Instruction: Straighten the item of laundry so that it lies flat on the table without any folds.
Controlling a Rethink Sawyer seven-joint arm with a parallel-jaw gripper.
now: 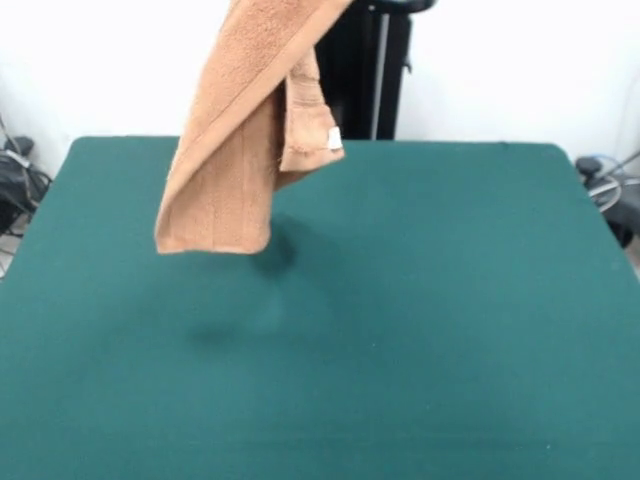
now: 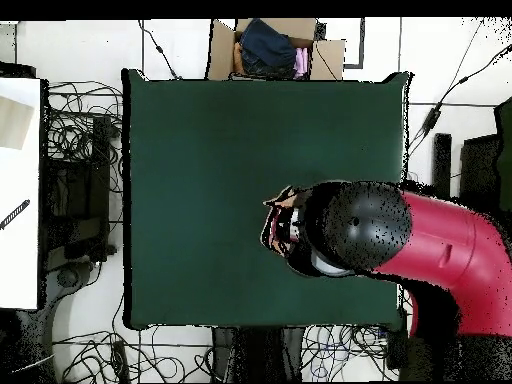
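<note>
One towel [image 1: 235,150] hangs in the air over the table [image 1: 450,300]. It is light orange-brown and fluffy. It comes down from the top edge of the front view, so the place where it is held is out of sight there. The towel is folded over on itself and droops in a long bunch. Its lowest edge is above the green top and does not touch it. A small white tag [image 1: 334,141] sticks out on one hanging flap. A soft dark shadow lies on the table under the towel.

From above, a little bit of the towel [image 2: 283,198] peeks out from under the end of the arm [image 2: 440,255]. The arm is red with a black round head, and it reaches in over the table from one side. The gripper is under that head, and it is clenched on the towel.

The table is big and dark green. Past the table, far from the arm, a cardboard box [image 2: 275,45] sits on the floor with dark things inside. Many black cables [image 2: 85,130] lie on the floor beside the table.
</note>
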